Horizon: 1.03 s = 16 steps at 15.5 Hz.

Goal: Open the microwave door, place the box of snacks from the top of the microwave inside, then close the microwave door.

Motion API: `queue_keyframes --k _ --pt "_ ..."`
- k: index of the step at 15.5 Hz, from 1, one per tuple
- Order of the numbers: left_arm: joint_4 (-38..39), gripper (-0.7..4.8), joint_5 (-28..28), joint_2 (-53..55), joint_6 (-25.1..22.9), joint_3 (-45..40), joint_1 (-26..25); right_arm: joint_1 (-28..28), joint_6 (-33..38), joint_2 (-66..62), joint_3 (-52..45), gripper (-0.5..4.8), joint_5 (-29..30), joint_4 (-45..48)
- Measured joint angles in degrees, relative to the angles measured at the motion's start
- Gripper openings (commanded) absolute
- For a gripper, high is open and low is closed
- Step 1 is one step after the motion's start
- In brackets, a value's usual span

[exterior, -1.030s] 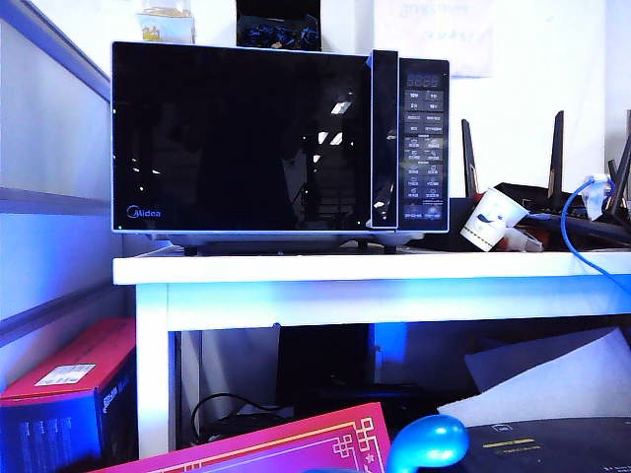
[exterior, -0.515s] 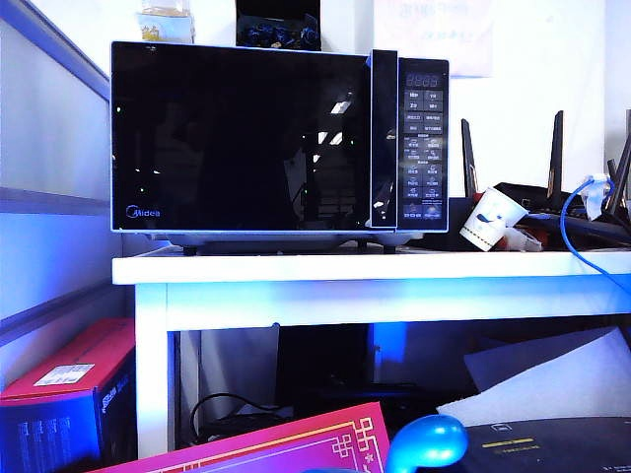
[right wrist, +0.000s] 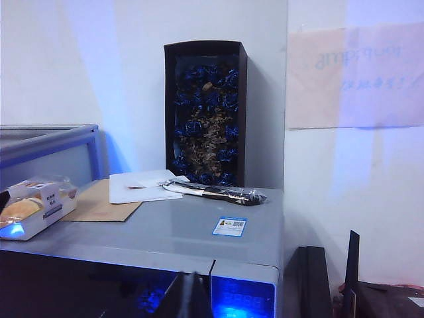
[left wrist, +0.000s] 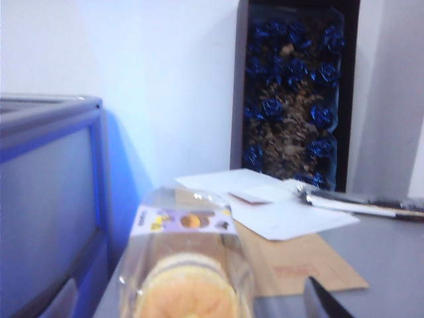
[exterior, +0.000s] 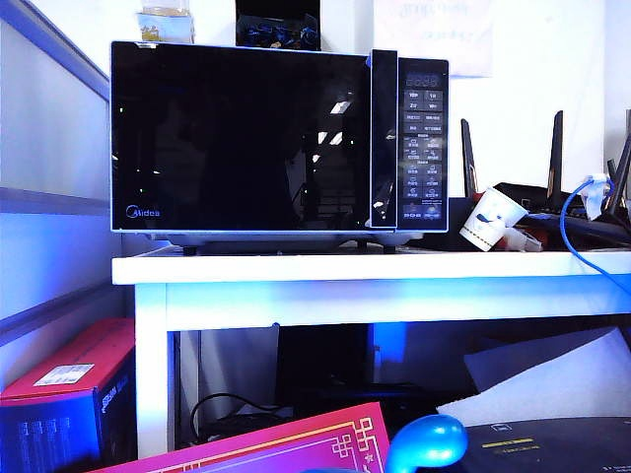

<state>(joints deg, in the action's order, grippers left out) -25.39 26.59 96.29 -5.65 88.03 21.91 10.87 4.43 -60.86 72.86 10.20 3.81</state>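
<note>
Glossy black glass microwave door (exterior: pixel 242 138), pale-framed, flush and closed on the wide silver-cased microwave (exterior: pixel 281 143) atop a white table (exterior: pixel 375 268). Small see-through whitish box of snacks (left wrist: pixel 185 265), yellow-marked, on the oven roof toward its left end, close before the left wrist camera; also visible from the right wrist (right wrist: pixel 33 207). Behind it, loose white papers (left wrist: pixel 265 205) and an upright black carton of blue roses (right wrist: pixel 205 112). Left gripper (left wrist: pixel 324 301): one dark finger at each side of the lower frame, jaws spread wide, nothing held. Right gripper (right wrist: pixel 189 295): fingers pressed together, empty, before the upper front edge near the lit display (right wrist: pixel 242 299). Neither arm visible in the exterior view. Step in hand, as judged: door opening not yet done, though left gripper lined up on the box. Next move: closing the left gripper on the box of snacks.
</note>
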Motion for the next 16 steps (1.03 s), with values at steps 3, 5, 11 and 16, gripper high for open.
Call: queue_keyframes --k 3,5,11,16 --pt "-4.04 4.79 0.17 2.49 -0.13 0.04 -0.46 0.00 0.00 0.00 0.02 -0.06 0.00 0.00" --pt "-4.00 4.79 0.20 3.87 -0.13 0.04 -0.74 -0.02 0.00 0.00 0.02 -0.06 0.00 0.00" --pt "-4.22 4.79 1.66 7.93 -0.35 6.91 -1.84 0.00 0.00 0.00 0.02 -0.06 0.31 0.02" --pt "-0.85 4.79 2.80 10.23 -2.51 10.64 -1.75 0.00 0.00 0.00 0.02 -0.06 0.35 0.00"
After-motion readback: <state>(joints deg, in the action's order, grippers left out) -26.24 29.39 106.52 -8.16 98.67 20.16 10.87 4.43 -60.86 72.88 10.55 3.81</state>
